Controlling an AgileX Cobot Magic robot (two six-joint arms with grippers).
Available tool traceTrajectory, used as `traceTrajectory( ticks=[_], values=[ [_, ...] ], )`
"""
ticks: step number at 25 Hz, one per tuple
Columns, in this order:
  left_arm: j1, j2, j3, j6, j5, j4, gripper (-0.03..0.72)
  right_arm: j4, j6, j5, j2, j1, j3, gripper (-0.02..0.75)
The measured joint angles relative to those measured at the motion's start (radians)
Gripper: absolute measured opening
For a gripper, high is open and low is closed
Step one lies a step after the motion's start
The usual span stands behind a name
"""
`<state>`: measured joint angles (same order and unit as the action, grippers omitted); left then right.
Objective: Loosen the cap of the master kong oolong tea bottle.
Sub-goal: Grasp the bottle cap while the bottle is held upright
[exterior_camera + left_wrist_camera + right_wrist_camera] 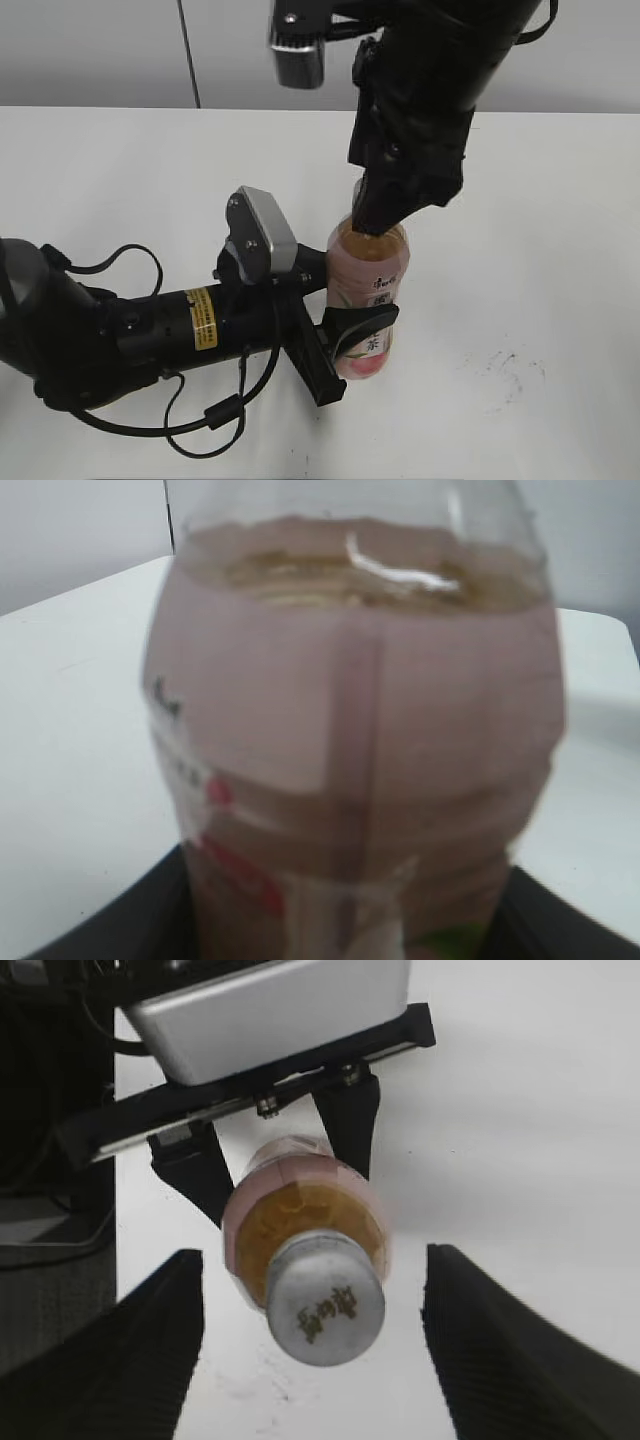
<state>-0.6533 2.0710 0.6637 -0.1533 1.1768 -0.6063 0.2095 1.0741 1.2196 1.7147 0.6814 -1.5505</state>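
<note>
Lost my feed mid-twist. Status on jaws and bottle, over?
Left gripper clamped on the bottle, upright. Right gripper jaws open, clear either side of the cap. Nothing in the way.

Exterior view: looks down at a slant across the white table [120, 170] from the front, taking in both arms and the master kong oolong tea bottle [368, 290].
Left wrist view: level and very near the bottle [350, 750], its label blurred and filling the frame.
Right wrist view: looks straight down on the cap [325, 1310] from close above.
Shared: the bottle in all three; the table behind it.
</note>
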Motion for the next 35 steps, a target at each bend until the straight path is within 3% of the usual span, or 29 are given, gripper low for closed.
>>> traceTrajectory(
  ticks=[4,10,13,27,35],
  values=[
    [0.000,0.000,0.000,0.000,0.000,0.000,0.375,0.030,-0.339,0.000,0.001,0.000,-0.040,0.552],
    [0.000,0.000,0.000,0.000,0.000,0.000,0.375,0.004,-1.021,0.000,0.001,0.000,-0.116,0.555],
    [0.000,0.000,0.000,0.000,0.000,0.000,0.375,-0.040,-1.201,0.000,0.001,0.000,-0.115,0.555],
    [0.000,0.000,0.000,0.000,0.000,0.000,0.375,-0.042,-1.273,0.001,0.002,0.000,0.000,0.500],
    [0.000,0.000,0.000,0.000,0.000,0.000,0.375,-0.041,-1.274,0.001,0.002,0.000,0.000,0.340]
  ],
)
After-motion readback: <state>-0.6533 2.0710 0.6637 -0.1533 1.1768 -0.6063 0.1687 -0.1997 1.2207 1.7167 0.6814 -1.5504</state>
